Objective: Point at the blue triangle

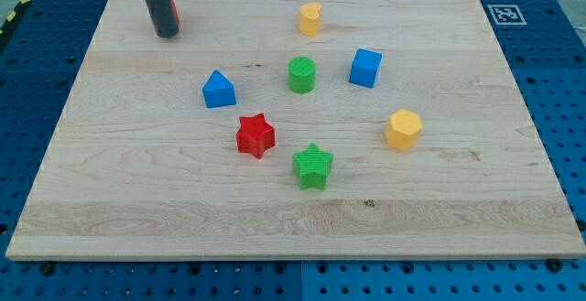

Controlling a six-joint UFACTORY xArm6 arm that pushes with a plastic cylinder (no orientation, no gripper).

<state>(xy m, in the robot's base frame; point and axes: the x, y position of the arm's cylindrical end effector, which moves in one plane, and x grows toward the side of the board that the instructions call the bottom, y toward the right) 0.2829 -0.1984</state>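
Camera view: rod tip (166,35) sits near board's top left, bare, holding nothing, hiding most of small red block (174,11). Blue triangle (219,90) waits lower right of tip, well apart, path clear. Red star (255,135) sits below triangle.

My tip (166,34) low, rod upright at the view's top-left.

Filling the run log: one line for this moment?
tip: view's top left, beside red block | blue triangle: apart, toward lower right | pointing: not yet
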